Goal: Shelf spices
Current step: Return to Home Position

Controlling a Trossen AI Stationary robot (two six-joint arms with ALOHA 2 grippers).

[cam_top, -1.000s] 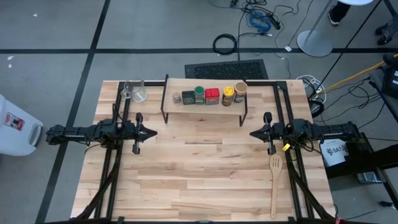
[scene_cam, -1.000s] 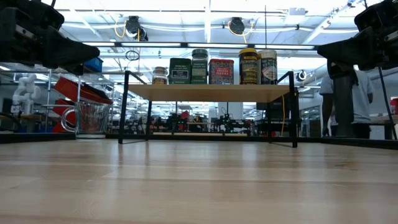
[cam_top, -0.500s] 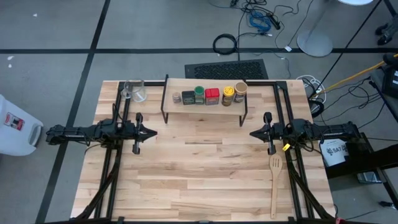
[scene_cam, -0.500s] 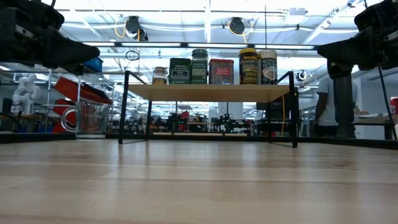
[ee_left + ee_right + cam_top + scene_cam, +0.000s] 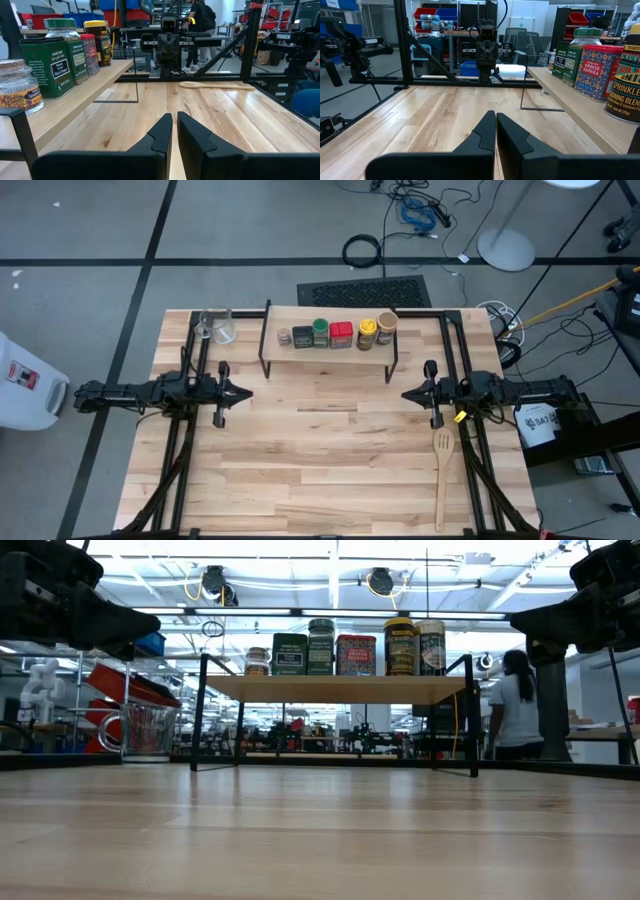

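Spices: all six stand in one row on the shelf [image 5: 300, 315]. From my left end that's the tiny brown jar [image 5: 284, 336], dark tin [image 5: 303, 337], green-lidded jar [image 5: 320, 331], red square tin [image 5: 341, 335], yellow jar [image 5: 367, 333] and tan jar [image 5: 386, 328], all upright.
Weak spots in the row: the tiny brown jar and the tan jar sit nearest the plank's ends, so I reckon they'd be first off if the rack took a jolt.
Packing: the containers stand snug together, so one tipping could well take its neighbour along.
Left gripper [image 5: 245, 392]: it hovers over the table [image 5: 330, 470], in front of the shelf's left end and well apart from it. The fingers are pressed almost together, just a slit between them, and they carry nothing.
Right gripper [image 5: 407, 394]: it mirrors the left on the other side, fingers likewise drawn in and empty, clear of the shelf legs.
Main risk: if either arm swings wide toward the back, I'd expect it to clip a thin black leg and rattle the whole row.
Wooden spatula [image 5: 441, 475]: it lies just beside the right arm's frame, where a low sweep could catch and skid it.
Glass cup [image 5: 222, 327]: it stands near the left arm's frame at the back corner and would break if bumped.
Person [image 5: 515, 705]: standing in the room behind, well away from the table.
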